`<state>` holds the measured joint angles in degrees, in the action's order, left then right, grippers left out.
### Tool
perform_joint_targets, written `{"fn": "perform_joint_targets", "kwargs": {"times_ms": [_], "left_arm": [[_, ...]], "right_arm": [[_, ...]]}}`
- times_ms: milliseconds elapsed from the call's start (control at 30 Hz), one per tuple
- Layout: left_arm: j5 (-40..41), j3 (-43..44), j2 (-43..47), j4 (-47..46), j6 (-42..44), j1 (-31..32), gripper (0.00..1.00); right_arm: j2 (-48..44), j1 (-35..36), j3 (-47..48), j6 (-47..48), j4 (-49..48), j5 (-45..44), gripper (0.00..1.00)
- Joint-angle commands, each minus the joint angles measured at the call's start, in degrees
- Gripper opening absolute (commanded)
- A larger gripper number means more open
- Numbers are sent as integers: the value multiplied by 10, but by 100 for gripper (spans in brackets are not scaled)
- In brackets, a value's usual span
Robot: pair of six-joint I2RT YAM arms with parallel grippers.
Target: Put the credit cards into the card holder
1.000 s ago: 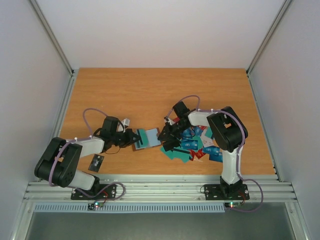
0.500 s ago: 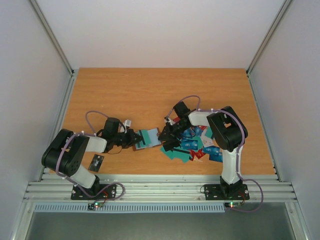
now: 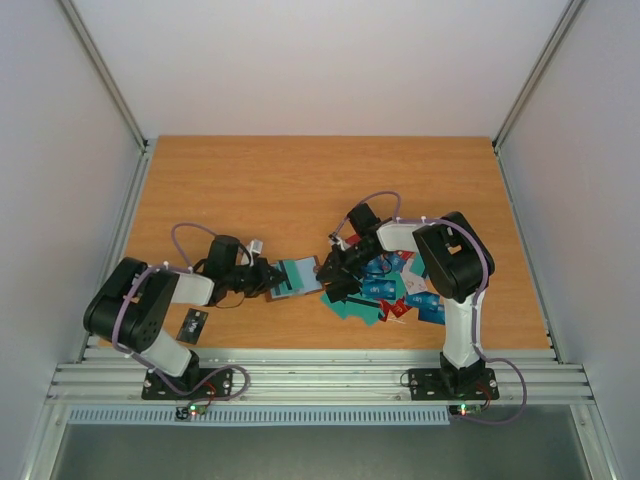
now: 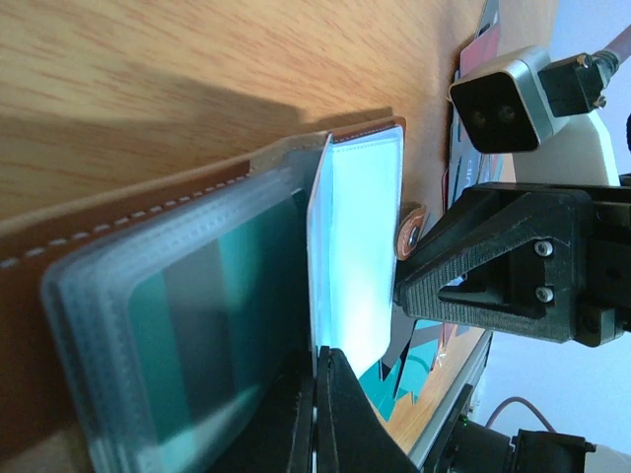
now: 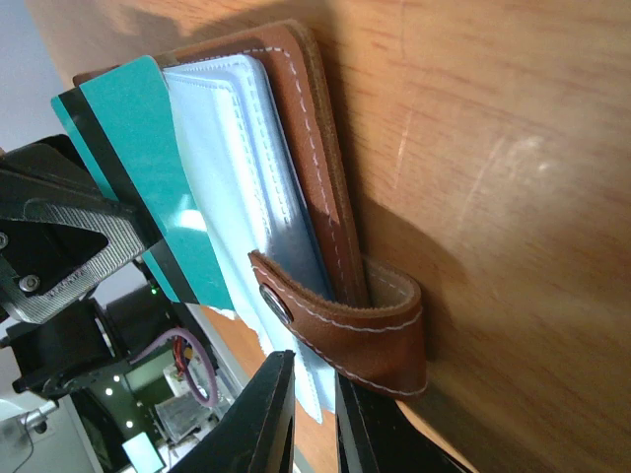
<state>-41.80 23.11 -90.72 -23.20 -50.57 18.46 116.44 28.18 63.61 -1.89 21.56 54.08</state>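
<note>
Robotics lab test cell, white enclosure walls (image 3: 300,60), aluminium frame rails (image 3: 320,378), wooden tabletop (image 3: 300,185)

The brown stitched leather-like card holder (image 5: 315,148) looks smooth, faintly sheened; its clear plastic sleeves (image 4: 148,296) are glossy. Teal plastic card (image 5: 143,158) is smooth. Wood-grain desk (image 5: 493,148) looks satin.

No text, label, brand, number or sign is legible in any view: the credit cards (image 3: 392,292) and the card holder (image 5: 317,148) show only plain colours, dark stripes, stitching and small white marks too unclear to read.
</note>
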Motion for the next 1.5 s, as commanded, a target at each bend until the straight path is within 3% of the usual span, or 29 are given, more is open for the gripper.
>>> {"fn": "perform_joint_targets", "kwargs": {"times_ms": [0, 167, 667, 1467], "left_arm": [[-7, 4, 20, 67, 30, 6, 0], [-20, 17, 10, 94, 55, 6, 0], [-49, 63, -79, 35, 39, 10, 0], [-57, 89, -133, -15, 0, 29, 0]], "right_arm": [[25, 4, 2, 6, 14, -25, 14], [26, 5, 3, -3, 7, -24, 14], [16, 4, -1, -23, -3, -12, 14], [5, 4, -2, -64, -32, 13, 14]]}}
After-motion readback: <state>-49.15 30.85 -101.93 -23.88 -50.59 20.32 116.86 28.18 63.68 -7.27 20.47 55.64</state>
